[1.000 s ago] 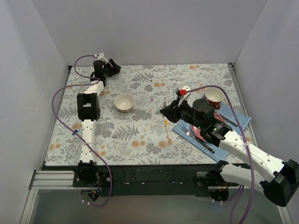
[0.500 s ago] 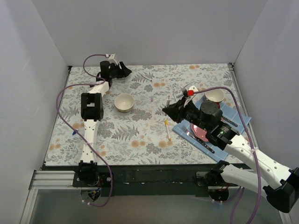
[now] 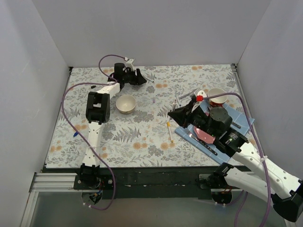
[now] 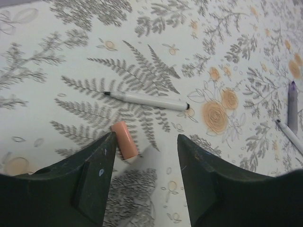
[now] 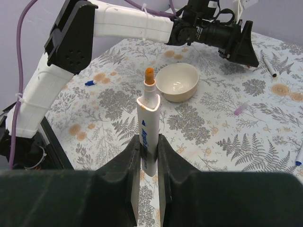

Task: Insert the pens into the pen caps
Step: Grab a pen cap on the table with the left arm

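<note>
Step in hand, likely: pick up orange-pink cap [image 4: 124, 139] for orange-tipped pen [image 5: 148, 109]. Right gripper [image 5: 147, 142] clamped on pen, tip up. Left gripper [image 4: 147, 142] jaws apart, above cap lying on flowered cloth [image 4: 227, 56]. Next: left must drop, pinch cap. Blue print on pen barrel, too small to read

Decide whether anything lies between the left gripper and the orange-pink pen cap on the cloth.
Nothing visible does. The orange-pink pen cap lies bare on the cloth, between the fingers of the open left gripper. A black-tipped pen lies beyond it, not touching.
</note>
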Tool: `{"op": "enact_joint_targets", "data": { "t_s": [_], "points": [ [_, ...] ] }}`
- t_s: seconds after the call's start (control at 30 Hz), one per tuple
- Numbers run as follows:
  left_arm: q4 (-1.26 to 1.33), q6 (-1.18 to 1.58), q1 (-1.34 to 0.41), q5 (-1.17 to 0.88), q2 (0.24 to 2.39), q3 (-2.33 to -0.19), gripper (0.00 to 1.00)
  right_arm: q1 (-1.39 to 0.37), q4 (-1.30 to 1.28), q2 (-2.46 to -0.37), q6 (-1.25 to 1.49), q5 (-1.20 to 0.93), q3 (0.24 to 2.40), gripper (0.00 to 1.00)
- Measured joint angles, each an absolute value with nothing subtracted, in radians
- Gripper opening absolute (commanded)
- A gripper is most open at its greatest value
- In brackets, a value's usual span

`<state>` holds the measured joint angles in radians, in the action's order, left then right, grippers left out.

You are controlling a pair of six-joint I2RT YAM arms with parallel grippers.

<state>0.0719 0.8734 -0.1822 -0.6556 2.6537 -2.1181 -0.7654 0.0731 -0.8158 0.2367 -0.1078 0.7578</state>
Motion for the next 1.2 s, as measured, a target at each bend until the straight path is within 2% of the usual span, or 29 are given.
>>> {"op": "enact_joint_targets", "data": {
  "t_s": [0.2, 0.37, 0.5, 0.87, 1.03, 1.2],
  "points": [
    [-0.010, 0.791, -0.252, -0.584, 2.556, -2.006, 0.50, -0.765, 0.047, -0.723, 0.239, -0.104, 0.737, 0.01],
    [-0.072, 0.770, -0.299, -0.421, 2.547, -2.031, 0.50, -0.765, 0.023, -0.647, 0.244, -0.100, 0.722, 0.01],
    [-0.119, 0.783, -0.317, -0.302, 2.547, -2.060, 0.45, -0.765, 0.003, -0.624, 0.249, -0.099, 0.722, 0.01],
    [-0.131, 0.669, -0.361, -0.065, 2.547, -2.064, 0.43, -0.765, -0.049, -0.604, 0.236, -0.077, 0.722, 0.01],
    [-0.139, 0.635, -0.387, -0.022, 2.547, -2.066, 0.41, -0.765, -0.054, -0.603, 0.236, -0.073, 0.722, 0.01],
    [-0.154, 0.636, -0.389, -0.019, 2.547, -2.072, 0.28, -0.765, -0.055, -0.598, 0.236, -0.066, 0.722, 0.01]
  ]
}}
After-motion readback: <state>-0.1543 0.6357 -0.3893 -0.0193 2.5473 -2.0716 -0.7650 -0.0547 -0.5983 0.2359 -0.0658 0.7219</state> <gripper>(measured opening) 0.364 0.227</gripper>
